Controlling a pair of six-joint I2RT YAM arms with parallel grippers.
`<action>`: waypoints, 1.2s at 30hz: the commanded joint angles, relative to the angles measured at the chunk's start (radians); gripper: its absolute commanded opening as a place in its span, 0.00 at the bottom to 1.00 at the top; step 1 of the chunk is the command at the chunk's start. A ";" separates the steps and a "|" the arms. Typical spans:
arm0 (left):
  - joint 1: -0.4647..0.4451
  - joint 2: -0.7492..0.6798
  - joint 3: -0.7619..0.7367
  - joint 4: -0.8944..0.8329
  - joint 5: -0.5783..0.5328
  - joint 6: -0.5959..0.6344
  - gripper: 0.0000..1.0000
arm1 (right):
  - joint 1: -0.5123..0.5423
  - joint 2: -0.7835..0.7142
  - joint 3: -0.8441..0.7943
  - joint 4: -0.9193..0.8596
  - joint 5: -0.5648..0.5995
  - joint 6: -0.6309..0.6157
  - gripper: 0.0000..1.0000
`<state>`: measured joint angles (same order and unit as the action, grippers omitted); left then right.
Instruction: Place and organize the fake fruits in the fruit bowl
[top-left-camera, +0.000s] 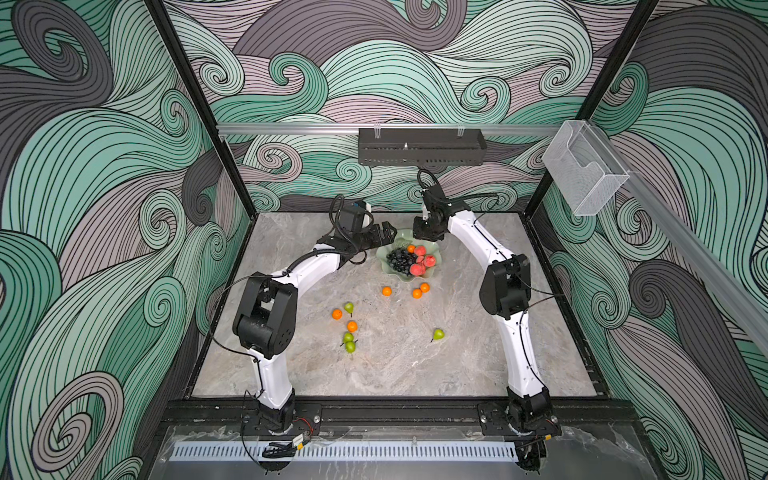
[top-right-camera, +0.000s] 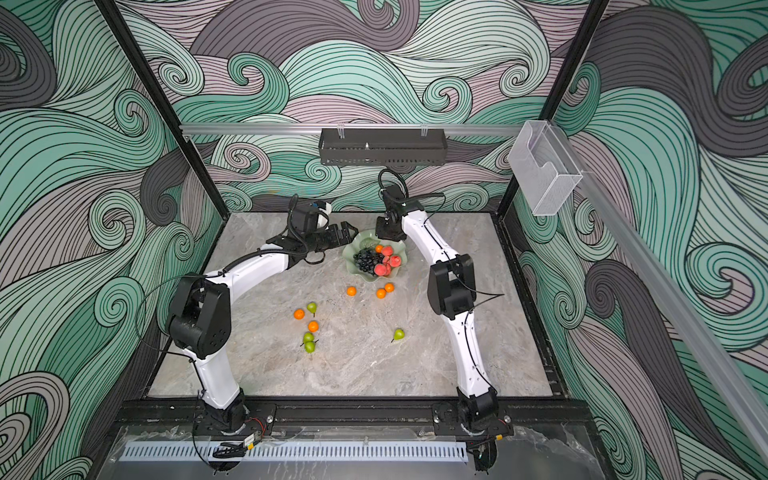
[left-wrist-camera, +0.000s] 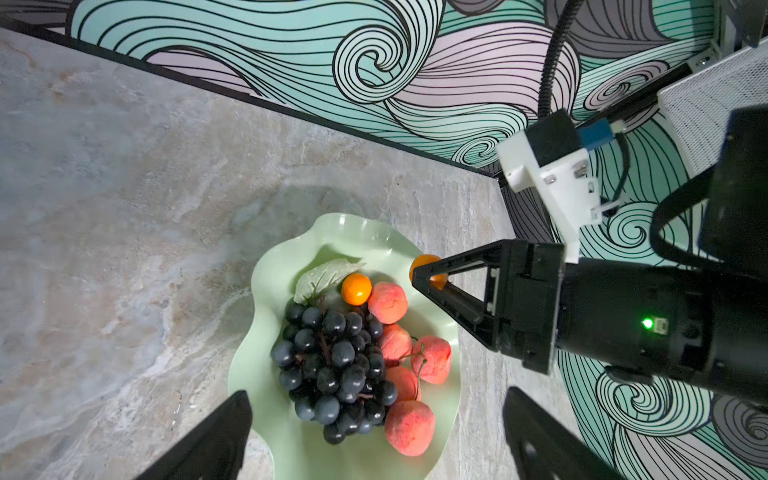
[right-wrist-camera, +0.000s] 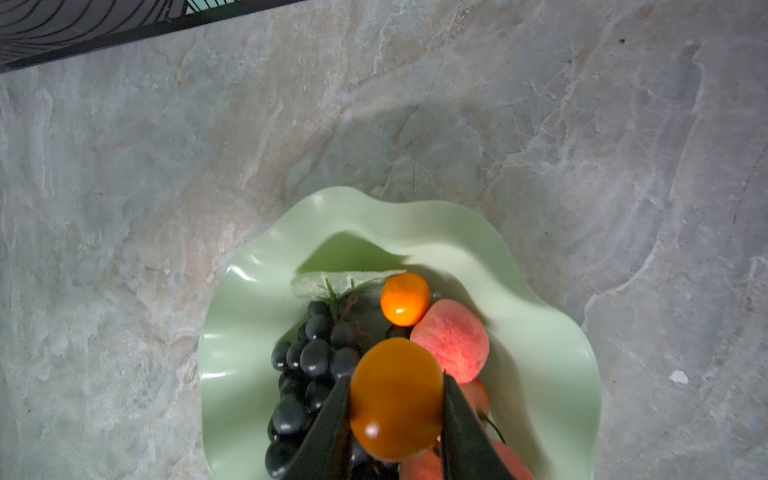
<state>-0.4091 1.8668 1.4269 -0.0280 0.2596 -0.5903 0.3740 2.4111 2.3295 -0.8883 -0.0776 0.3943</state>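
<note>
Front-left on the marble table (top-left-camera: 291, 374): loose cluster, leftmost orange (top-left-camera: 337, 314) just beside back pear (top-left-camera: 348, 307), second orange (top-left-camera: 352, 326) a bit nearer the front, then middle pear (top-left-camera: 348, 337) touching front pear (top-left-camera: 351, 347). Left gripper (top-left-camera: 392, 233) hovers at the left rim of the fruit bowl (top-left-camera: 395, 276), jaws spread wide, nothing between them; left wrist view shows its fingers (left-wrist-camera: 216, 440) flanking the bowl from above. Lone orange (top-left-camera: 387, 291) sits on the table just in front of the bowl's left edge. Bowl is back-centre. Inside it: grape bunch (top-left-camera: 400, 259) on the left half, leaf (left-wrist-camera: 322, 276) toward the back, small orange (top-left-camera: 411, 248) at the back against a peach, peaches (top-left-camera: 417, 269) down the right half. Near orange (top-left-camera: 417, 294) and far orange (top-left-camera: 424, 287) lie just beside each other on the table, in front of the bowl's right edge. Right gripper (right-wrist-camera: 395, 376) is over the bowl's back-right part, jaws narrowed onto a held orange (right-wrist-camera: 397, 399), one finger each side. Can't tell if it touches the fruit underneath. Right pear (top-left-camera: 438, 334) lies alone, well apart, front-right.
</note>
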 joint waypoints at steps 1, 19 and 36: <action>0.010 0.030 0.047 0.023 0.026 0.020 0.97 | 0.003 0.055 0.073 -0.030 0.045 -0.019 0.32; 0.018 0.082 0.046 0.059 0.079 0.012 0.97 | 0.007 0.178 0.181 -0.028 0.081 -0.047 0.37; 0.013 -0.033 -0.003 -0.045 0.077 0.015 0.97 | 0.013 0.036 0.120 -0.027 0.078 -0.074 0.46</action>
<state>-0.3988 1.9129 1.4261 -0.0429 0.3302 -0.5854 0.3790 2.5500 2.4702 -0.9024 -0.0147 0.3359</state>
